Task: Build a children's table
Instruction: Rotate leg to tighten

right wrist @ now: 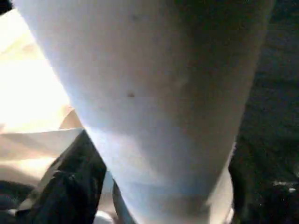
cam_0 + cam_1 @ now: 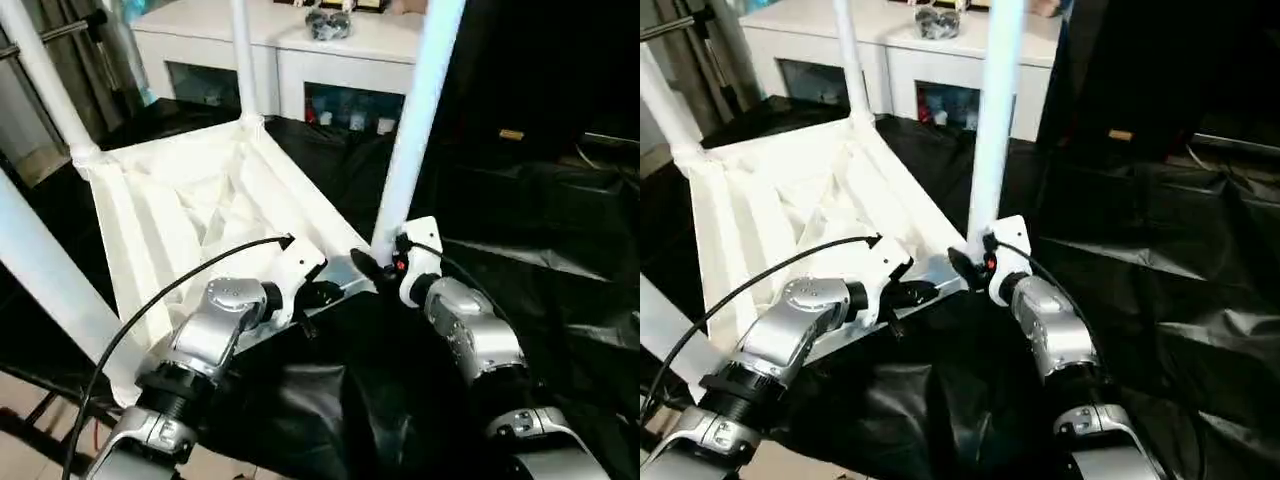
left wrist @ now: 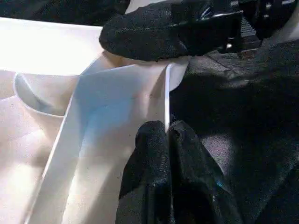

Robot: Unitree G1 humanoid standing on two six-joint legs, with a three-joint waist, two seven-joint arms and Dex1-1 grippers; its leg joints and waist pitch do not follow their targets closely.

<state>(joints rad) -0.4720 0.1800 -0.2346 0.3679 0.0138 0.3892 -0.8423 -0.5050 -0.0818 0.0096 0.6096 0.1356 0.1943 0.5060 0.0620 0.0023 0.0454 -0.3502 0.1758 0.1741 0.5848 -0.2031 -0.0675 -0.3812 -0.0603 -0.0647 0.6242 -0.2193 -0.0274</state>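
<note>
The children's table lies upside down on the black-draped work table, its ribbed white top [image 2: 200, 210] facing up. Legs stand up from its corners: one near right [image 2: 415, 120], one at the back [image 2: 242, 50], one far left [image 2: 45, 80] and one near left [image 2: 50, 270]. My left gripper [image 2: 325, 293] is shut on the thin near rim [image 3: 167, 93] of the top, close to the near right corner. My right gripper [image 2: 378, 268] sits at the foot of the near right leg [image 1: 154, 93], right up against it.
A white cabinet [image 2: 280, 50] with glass doors stands behind the work table. Black cloth [image 2: 540, 250] lies in loose folds to the right and front. A black cable [image 2: 150, 310] arcs over my left forearm. The work table's edge and the floor [image 2: 30, 400] show at the lower left.
</note>
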